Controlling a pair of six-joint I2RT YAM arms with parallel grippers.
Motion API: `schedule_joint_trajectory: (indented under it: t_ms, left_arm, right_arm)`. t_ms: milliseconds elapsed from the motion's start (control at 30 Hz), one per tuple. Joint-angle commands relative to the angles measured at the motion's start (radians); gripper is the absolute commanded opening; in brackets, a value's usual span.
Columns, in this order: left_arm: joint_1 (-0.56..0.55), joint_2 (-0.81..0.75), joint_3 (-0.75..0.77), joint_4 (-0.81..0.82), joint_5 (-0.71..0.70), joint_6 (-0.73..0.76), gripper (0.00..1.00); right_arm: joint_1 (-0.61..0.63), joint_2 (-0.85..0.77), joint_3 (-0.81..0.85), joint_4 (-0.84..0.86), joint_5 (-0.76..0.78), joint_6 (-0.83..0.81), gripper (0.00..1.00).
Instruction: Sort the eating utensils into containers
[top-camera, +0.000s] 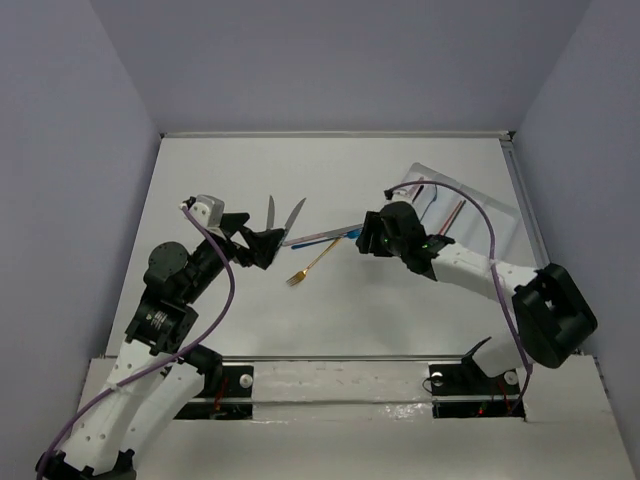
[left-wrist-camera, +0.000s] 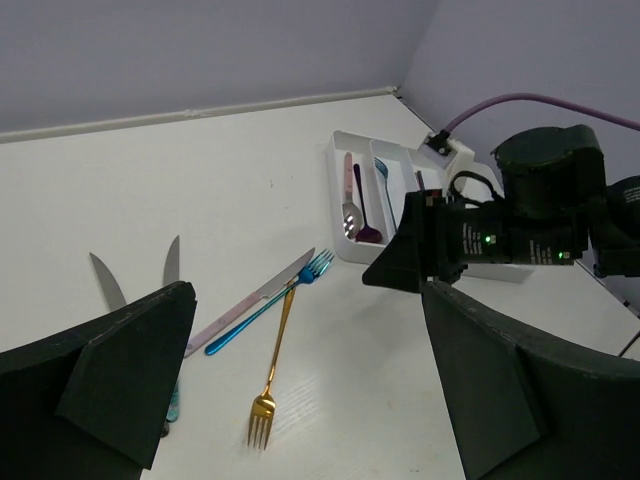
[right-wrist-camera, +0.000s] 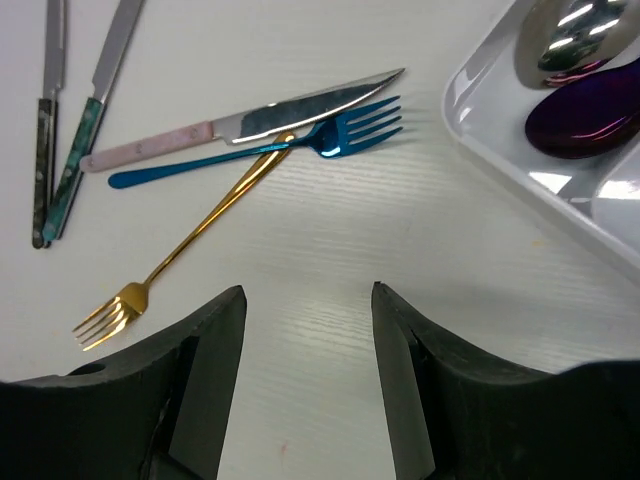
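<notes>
A gold fork lies mid-table, its handle crossing a blue fork and a pink-handled knife. Two dark-handled knives lie just behind my left gripper, which is open and empty. My right gripper is open and empty, low over bare table between the forks and the white tray. The tray holds a silver spoon, a purple spoon and a blue piece. The gold fork lies between my left fingers' view.
The right arm's black wrist and purple cable hang over the tray, hiding part of it. The table's raised back rim and right rim bound the area. Grey walls stand on three sides.
</notes>
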Motion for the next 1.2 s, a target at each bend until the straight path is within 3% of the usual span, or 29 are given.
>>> schedule_joint_trajectory:
  t_ms: [0,233,700,1167]
  left_arm:
    - [0.009,-0.003,0.025,0.051,0.016,-0.008,0.99]
    - [0.009,-0.010,0.025,0.051,0.016,-0.008,0.99]
    - [0.009,-0.018,0.024,0.056,0.029,-0.013,0.99]
    - [0.009,-0.023,0.024,0.057,0.034,-0.013,0.99]
  right_arm:
    - [0.120,0.137,0.116,-0.046,0.137,0.023,0.60]
    - [0.278,0.370,0.352,-0.158,0.232,0.001,0.60]
    - [0.392,0.591,0.575,-0.293,0.318,0.010,0.61]
    - [0.402,0.619,0.568,-0.311,0.332,0.056,0.55]
